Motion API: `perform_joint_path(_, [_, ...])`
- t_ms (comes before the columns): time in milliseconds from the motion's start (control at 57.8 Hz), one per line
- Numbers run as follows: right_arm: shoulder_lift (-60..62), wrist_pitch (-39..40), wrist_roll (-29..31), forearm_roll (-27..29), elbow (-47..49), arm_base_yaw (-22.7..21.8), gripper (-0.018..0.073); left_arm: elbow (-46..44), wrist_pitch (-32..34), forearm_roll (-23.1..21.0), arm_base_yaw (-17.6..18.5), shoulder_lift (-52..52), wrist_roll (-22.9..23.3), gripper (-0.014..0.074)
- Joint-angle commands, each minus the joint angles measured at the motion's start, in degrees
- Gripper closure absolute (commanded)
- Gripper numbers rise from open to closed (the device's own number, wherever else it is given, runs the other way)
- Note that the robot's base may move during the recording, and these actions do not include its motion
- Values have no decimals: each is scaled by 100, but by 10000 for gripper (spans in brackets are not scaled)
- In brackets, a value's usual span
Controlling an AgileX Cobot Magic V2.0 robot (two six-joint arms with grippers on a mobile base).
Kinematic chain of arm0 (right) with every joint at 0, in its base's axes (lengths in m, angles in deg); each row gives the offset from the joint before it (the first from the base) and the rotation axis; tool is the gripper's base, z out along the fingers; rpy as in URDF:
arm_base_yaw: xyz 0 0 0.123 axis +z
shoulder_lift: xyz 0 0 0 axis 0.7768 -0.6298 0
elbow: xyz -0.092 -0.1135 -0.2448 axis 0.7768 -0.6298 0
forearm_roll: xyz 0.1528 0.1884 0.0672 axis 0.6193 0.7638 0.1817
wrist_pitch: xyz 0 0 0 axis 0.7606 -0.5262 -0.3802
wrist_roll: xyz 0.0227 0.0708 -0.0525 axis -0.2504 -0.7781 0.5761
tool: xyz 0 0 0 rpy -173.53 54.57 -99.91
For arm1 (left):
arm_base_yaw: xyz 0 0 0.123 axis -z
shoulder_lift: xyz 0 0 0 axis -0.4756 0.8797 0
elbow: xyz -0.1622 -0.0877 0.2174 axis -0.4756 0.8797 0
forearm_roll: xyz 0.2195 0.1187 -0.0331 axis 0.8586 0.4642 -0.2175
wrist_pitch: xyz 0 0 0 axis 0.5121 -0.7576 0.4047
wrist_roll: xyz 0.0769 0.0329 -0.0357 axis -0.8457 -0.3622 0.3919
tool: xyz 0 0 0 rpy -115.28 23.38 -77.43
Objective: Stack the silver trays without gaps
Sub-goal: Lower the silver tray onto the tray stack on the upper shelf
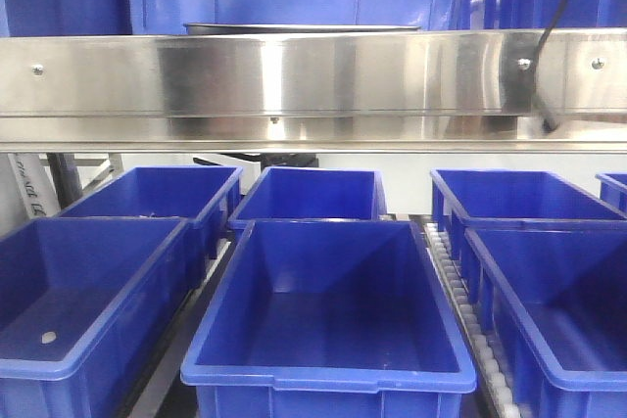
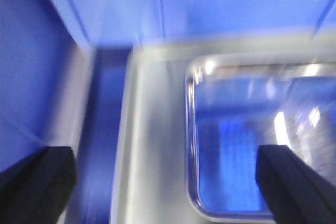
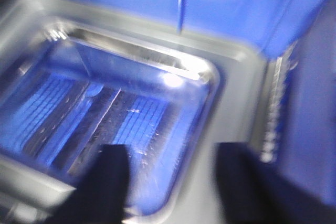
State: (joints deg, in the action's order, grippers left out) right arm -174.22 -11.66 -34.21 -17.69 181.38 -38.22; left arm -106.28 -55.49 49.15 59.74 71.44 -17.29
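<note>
Exterior front-facing view: a silver tray is seen only as a thin rim edge on the upper shelf, just above the long steel shelf beam and in front of blue walls. Below the beam, open blue bins are set in rows. A roller track runs between the middle and right rows. A dark cable hangs across the beam at the right. A small pale object lies in the near left bin.

Left wrist view, heavily blurred: the left gripper is recorded as released, its dark fingers spread wide and nothing grasped. Between them are seen the grey shelf surface and the tray's left rim with its rounded corner. The tray lies flat on that surface, in the right half of the view. Contact with the right finger cannot be told.

Right wrist view, also blurred: the right gripper is likewise unclenched. One finger is seen over the tray's interior and the other over the shelf surface outside, with the tray's rim passing between them. Whether the rim is touched cannot be determined. Blue reflections are noted in the tray floor. Whether one tray or several nested ones are present cannot be told.
</note>
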Motion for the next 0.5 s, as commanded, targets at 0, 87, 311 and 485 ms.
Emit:
perform_joint_path(0, [307, -196, 150, -231, 61, -8, 476, -52, 52, 32, -36, -305, -79, 130])
perform_joint_path(87, [545, -234, 288, -231, 61, 2, 593, -52, 52, 32, -36, -514, -176, 412])
perform_joint_path(311, [1363, -212, 405, -220, 61, 67, 640, -52, -8, 10, -36, -1128, -344, 596])
perform_joint_path(485, [2285, -17, 619, -209, -22, 287, 640, -52, 120, -1, -36, -1821, -344, 606])
